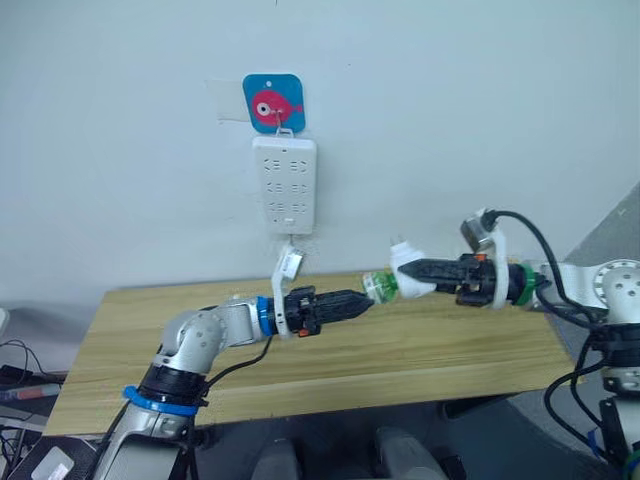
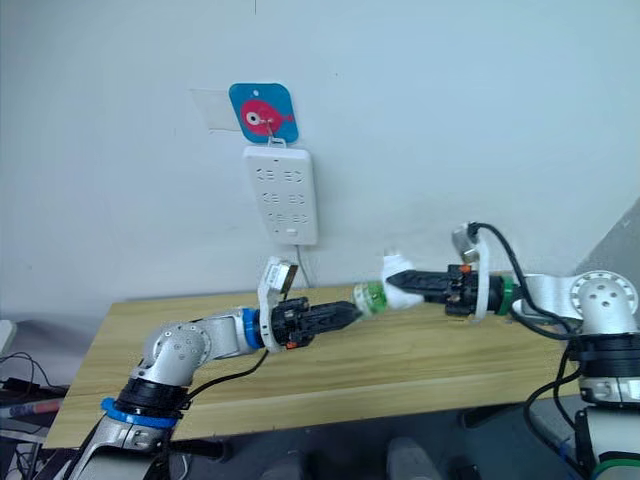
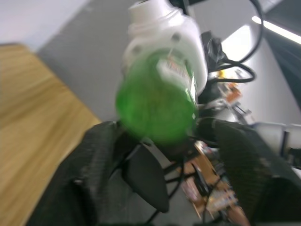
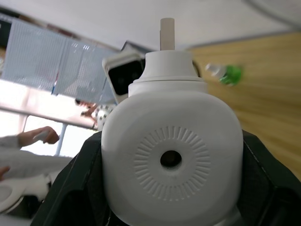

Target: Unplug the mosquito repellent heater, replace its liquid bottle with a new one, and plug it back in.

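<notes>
Green liquid bottle (image 3: 157,106) in mosquito repellent heater (image 4: 171,160), right end effector (image 1: 425,270) gripping heater

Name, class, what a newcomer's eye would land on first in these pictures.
The two arms meet in mid-air above the wooden table: the right pincer grips the white mosquito repellent heater, whose green bottle points at the left pincer. On the wall behind hangs a white power strip under a blue-and-pink fish hook.

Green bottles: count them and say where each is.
2. One bottle sticks out of the heater in the right gripper; a spare bottle lies on the table.
</notes>
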